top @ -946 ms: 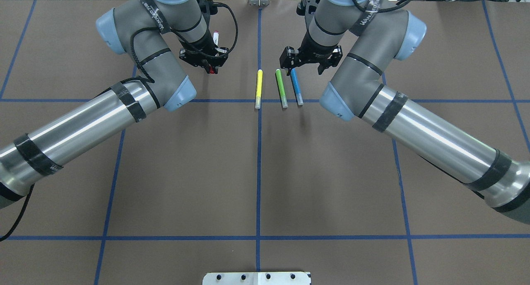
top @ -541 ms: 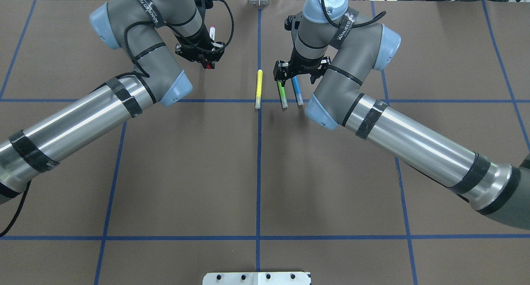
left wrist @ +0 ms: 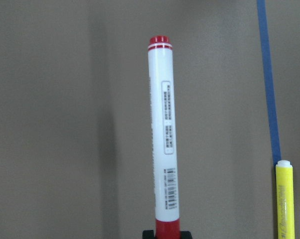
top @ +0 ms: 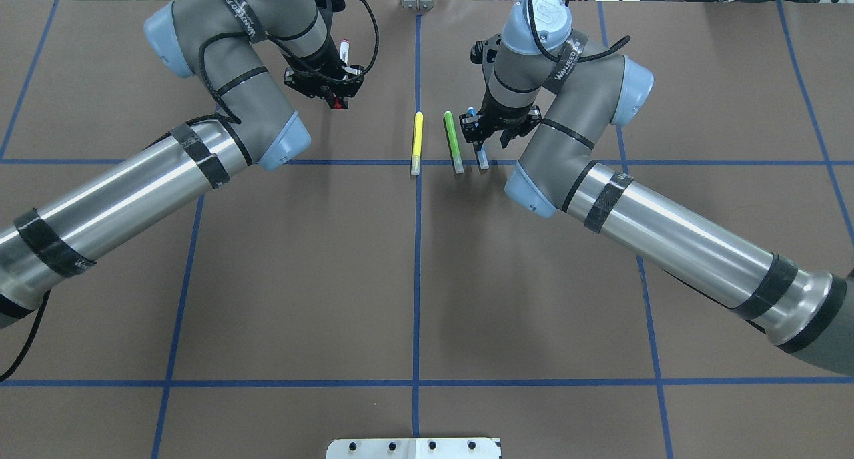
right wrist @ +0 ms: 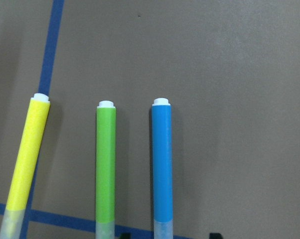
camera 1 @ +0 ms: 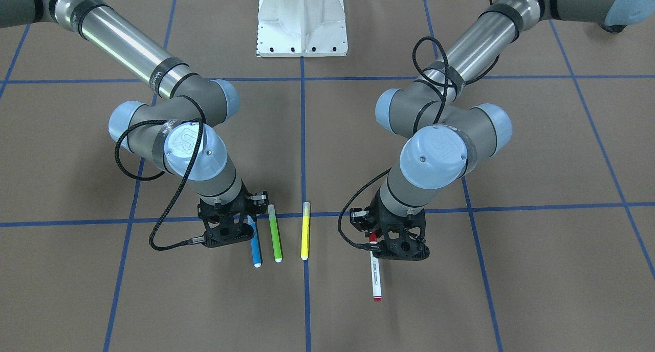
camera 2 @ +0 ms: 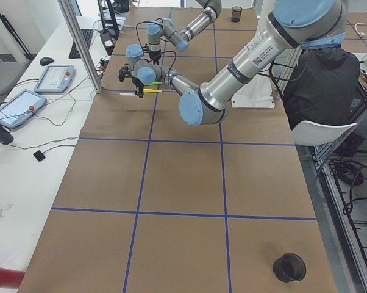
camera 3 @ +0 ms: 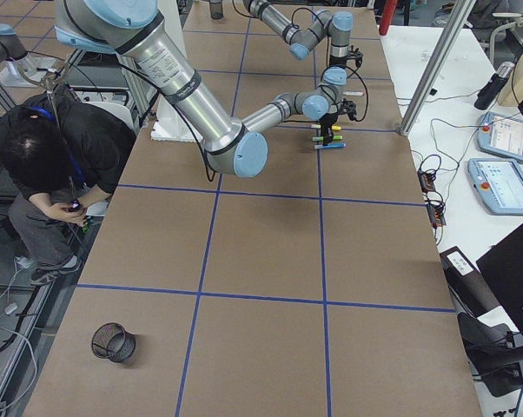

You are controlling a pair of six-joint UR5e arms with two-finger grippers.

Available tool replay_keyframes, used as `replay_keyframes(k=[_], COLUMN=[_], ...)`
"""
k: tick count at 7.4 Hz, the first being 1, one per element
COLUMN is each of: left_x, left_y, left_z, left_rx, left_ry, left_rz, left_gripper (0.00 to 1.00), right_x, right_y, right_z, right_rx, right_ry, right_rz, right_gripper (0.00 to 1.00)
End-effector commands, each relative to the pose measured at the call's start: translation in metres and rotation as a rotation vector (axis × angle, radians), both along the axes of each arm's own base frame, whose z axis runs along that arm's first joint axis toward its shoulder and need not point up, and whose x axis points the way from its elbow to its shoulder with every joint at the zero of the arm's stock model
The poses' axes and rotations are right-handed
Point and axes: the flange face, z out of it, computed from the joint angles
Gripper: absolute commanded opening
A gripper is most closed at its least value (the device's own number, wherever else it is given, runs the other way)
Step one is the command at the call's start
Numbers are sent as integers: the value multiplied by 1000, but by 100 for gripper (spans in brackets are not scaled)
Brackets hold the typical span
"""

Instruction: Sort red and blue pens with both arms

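The sort is under way but nothing has been delivered yet. The left claw is clamped on the red cap of the white-barrelled pen with red ends and small print. It carries that pen out to the left of the row, well apart from the other markers. The pen's shadow falls away from the barrel, so it looks lifted off the brown paper surface taped with blue grid lines. For red, then, the pick is done and only the carry and release are left.

Blue is a step behind. The blue-barrelled pen with its translucent grey cap lies flat on the surface, outermost in the row. It lies just beside the green-barrelled marker, with the yellow-barrelled marker beyond that, over the centre line. The right claw is down over the blue pen with its jaws apart. In the right wrist view its black fingertips show on either side of the barrel, not touching it. Closing, lifting and carrying away remain.

A black mesh cup stands near the right end of the surface and a dark cup near the left end. These are probably the drop-off points, though nothing shows which colour belongs to which. Green and yellow need no handling.
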Motion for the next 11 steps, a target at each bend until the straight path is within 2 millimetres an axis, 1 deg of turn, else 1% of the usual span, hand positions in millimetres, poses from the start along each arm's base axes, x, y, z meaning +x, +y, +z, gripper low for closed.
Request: replay_keyframes(k=[1, 3, 4, 6, 7, 8, 10, 11], left_x=[-1, -5, -6, -6, -8, -11, -13, -13], left_y=[0, -3, -3, -3, -5, -7, -6, -6], left_z=[-5, -5, -3, -3, -4, -4, -6, -6], left_rx=[6, 8, 6, 8, 7, 9, 13, 13], left_ry=[4, 4, 3, 4, 5, 6, 9, 9], left_rz=[0, -5, -6, -7, -8, -12, -14, -14], left_gripper=[0, 0, 0, 0, 0, 0, 0, 0], right_x=[0, -3, -9, -26, -29, -33, -35, -35], right_y=[1, 2, 6, 18, 20, 18, 18, 18], right_z=[18, 8, 6, 7, 2, 1, 2, 3], right_rx=[10, 18, 22, 30, 32, 26, 24, 25], right_ry=[14, 7, 6, 23, 21, 27, 30, 30], right_rz=[-23, -26, -33, -43, -44, -48, -47, -49], right_gripper=[51, 52, 53, 52, 51, 49, 33, 33])
